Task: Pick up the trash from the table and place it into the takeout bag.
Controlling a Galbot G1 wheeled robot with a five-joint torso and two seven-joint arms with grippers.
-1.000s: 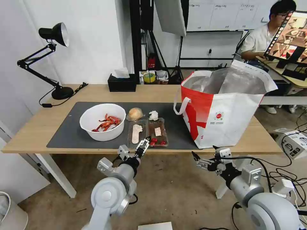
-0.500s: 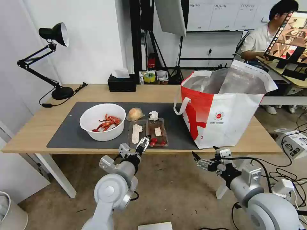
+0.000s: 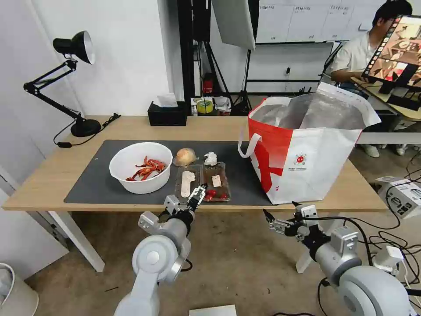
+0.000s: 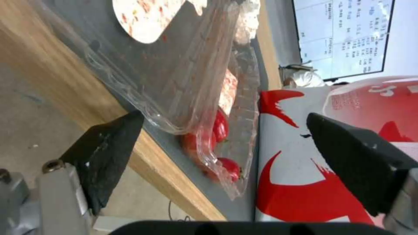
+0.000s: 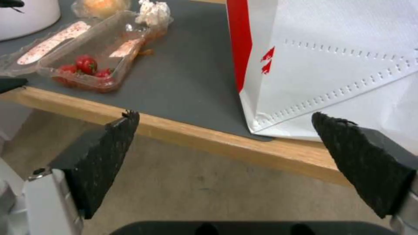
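On the dark mat of the table lies the trash: a white bowl with red-orange shells, a tan wrapped lump, a crumpled tissue ball and a clear hinged tray. The tray holds small red pieces. My left gripper is open at the table's front edge, with its fingers apart on either side of the tray's near corner, not touching it. The takeout bag stands open on the right. My right gripper hangs open just in front of the table's front edge, near the bag's lower corner.
A black tissue box and a black desk lamp stand at the back of the table. Cables and a white box lie on the floor to the right. A person sits at a desk behind the bag.
My left arm has crept slightly down and forward toward the tray's near corner. The right arm and the things on the table have stayed put.
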